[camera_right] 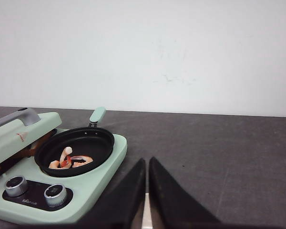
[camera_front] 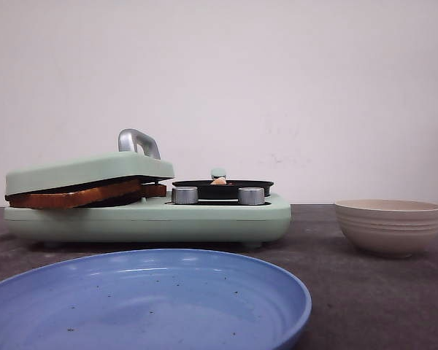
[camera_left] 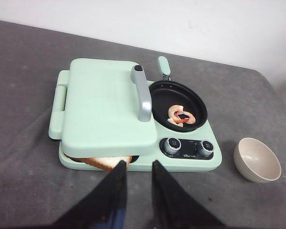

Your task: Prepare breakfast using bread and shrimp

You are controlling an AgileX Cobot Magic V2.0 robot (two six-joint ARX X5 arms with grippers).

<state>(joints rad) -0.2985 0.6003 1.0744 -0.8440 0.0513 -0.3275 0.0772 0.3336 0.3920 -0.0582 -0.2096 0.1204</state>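
Bread [camera_front: 80,195] lies pressed under the shut mint-green lid [camera_front: 87,170] of a breakfast maker, with one corner [camera_left: 107,163] sticking out at the front. Shrimp [camera_left: 181,115] lie in the small black pan [camera_left: 162,98] on the maker's right side; they also show in the right wrist view [camera_right: 69,160] and as a small bit in the front view [camera_front: 219,180]. My left gripper [camera_left: 138,166] is open and empty, above the table just in front of the bread corner. My right gripper [camera_right: 147,162] is shut and empty, over the beige bowl to the right of the maker.
A blue plate [camera_front: 146,299] sits nearest the front edge. A beige bowl [camera_front: 389,224] stands to the right of the maker and also shows in the left wrist view [camera_left: 257,160]. Two silver knobs [camera_left: 171,145] are on the maker's front. A silver handle [camera_left: 143,93] tops the lid.
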